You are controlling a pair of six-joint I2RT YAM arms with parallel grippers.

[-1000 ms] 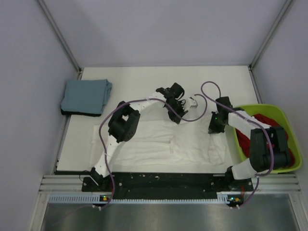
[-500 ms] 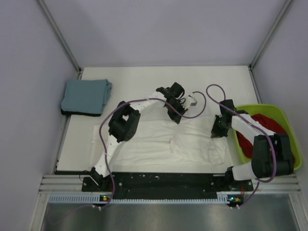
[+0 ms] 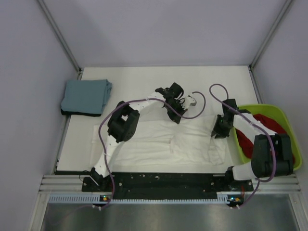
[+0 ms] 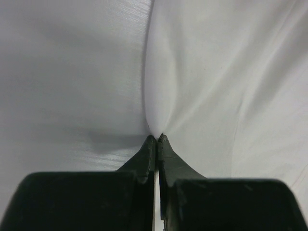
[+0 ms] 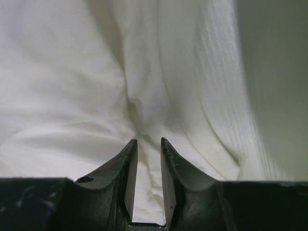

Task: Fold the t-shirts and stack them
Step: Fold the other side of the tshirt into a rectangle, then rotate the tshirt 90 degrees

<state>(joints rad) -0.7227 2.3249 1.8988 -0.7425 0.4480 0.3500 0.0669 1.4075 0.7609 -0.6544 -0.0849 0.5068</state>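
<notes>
The white t-shirt point(image 3: 144, 144) lies spread flat across the near half of the table, with a faint pink mark near its middle. My left gripper point(image 3: 177, 115) is at its far edge, shut on a pinch of white cloth point(image 4: 216, 72) at the jaw tips point(image 4: 158, 137). My right gripper point(image 3: 217, 134) is low over the shirt's right part. Its jaws point(image 5: 148, 140) stand a narrow gap apart with a crease of white cloth point(image 5: 72, 72) between them. The blue-grey shirt point(image 3: 85, 95) lies folded at the far left on top of a black one point(image 3: 77, 113).
A lime-green bin point(image 3: 269, 109) holding red cloth point(image 3: 262, 122) stands at the right table edge, close beside my right arm. A blurred greenish surface point(image 5: 274, 72) fills the right side of the right wrist view. Bare table point(image 4: 57, 72) shows left of the pinched edge.
My right gripper has moved a little to the right and nearer, along the shirt's right part. The left gripper has stayed at the far edge, holding the cloth.
</notes>
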